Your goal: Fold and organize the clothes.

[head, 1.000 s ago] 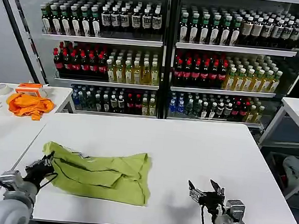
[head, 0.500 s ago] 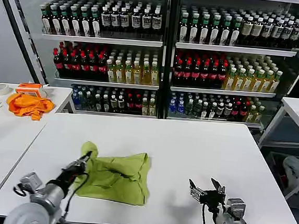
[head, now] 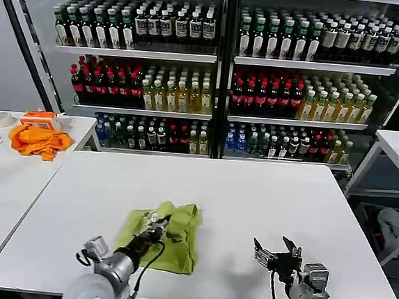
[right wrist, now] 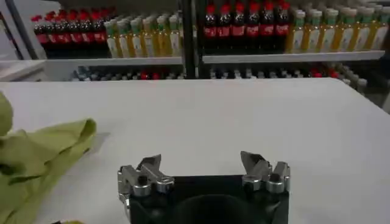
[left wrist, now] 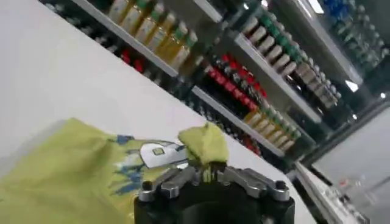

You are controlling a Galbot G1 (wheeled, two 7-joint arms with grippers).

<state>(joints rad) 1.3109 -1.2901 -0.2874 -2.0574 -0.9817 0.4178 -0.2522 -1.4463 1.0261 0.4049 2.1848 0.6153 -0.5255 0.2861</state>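
A: Where is the T-shirt?

B: Bunched on the white tabletop, near its front edge. The left pincer pinches a fold, seemingly mid-fold; next it likely lays it flat.

A: The right pincer?

B: Spread, idle, just beside the shirt.

A: Containers?

B: Shelves of bottles behind.

Legible text: none. Bottle labels on the shelves and the T-shirt's neck tag were unreadable.
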